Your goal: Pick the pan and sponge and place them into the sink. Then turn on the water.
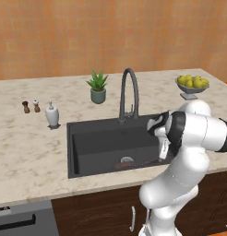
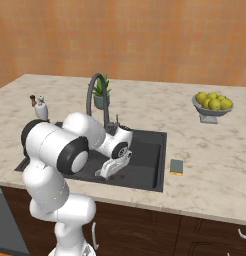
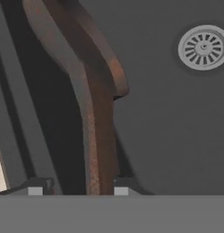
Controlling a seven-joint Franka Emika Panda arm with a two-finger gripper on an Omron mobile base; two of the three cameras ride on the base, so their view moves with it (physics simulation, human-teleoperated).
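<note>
Table: pale marble slab that carries everything you work with here; a grey bowl of lemons stands far off on its right side and is no part of the job.
Sink: black basin sunk into the table, steel drain on its floor, dark gooseneck faucet rising behind it. No stream falls from the spout, so you can judge the water as not yet on.
Arm: it bends down over the sink's right half, with the claw low inside the basin.
Pan: its long reddish-brown handle shows in the hand view, lying over the basin floor beside the drain; the bowl of the pan is barely visible, so you cannot tell how it sits.
Key relation: the handle has its long axis lying across the direction the hand looks, and its near end passes between the two fingertips.
Claw: the tips stand one on each side of the handle with a wide gap on one side and the other tip close beside it; they are open and do not clamp it.
Sponge: yellow with a green top, flat on the table just right of the sink's rim, well apart from the claw. You likely take it next.
</note>
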